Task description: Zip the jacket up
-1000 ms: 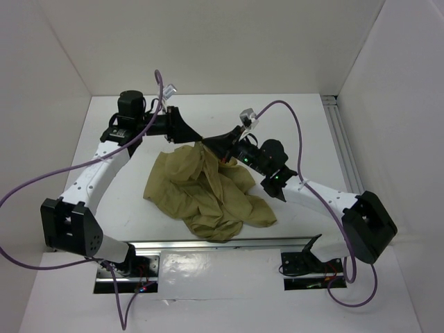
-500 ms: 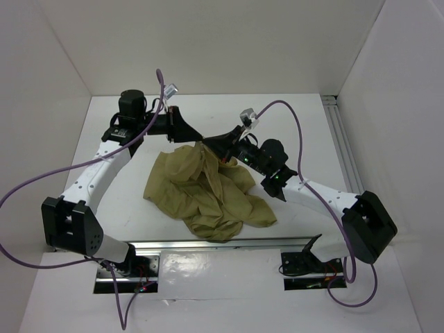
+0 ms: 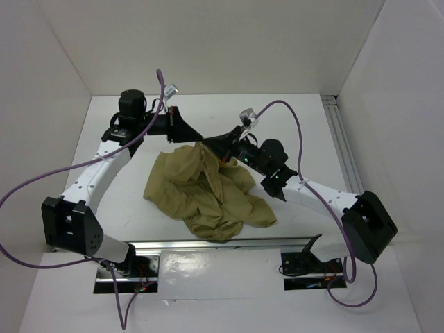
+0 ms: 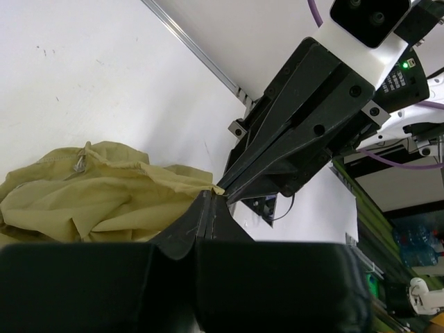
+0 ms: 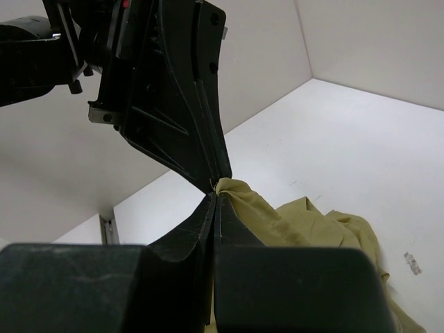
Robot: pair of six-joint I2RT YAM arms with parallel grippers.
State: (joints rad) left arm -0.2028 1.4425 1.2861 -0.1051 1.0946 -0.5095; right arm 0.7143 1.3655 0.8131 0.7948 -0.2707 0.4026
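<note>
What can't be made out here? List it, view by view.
- Top view: zipper of the jacket, lost in folds, too small.
- Left wrist view: small metal piece on the cloth, too small to identify; the left gripper covers the jacket's near part.
- Right wrist view: pinched cloth edge, hidden between right gripper tips.

We can read no text, label, brand, number or sign on anything in these three views.
</note>
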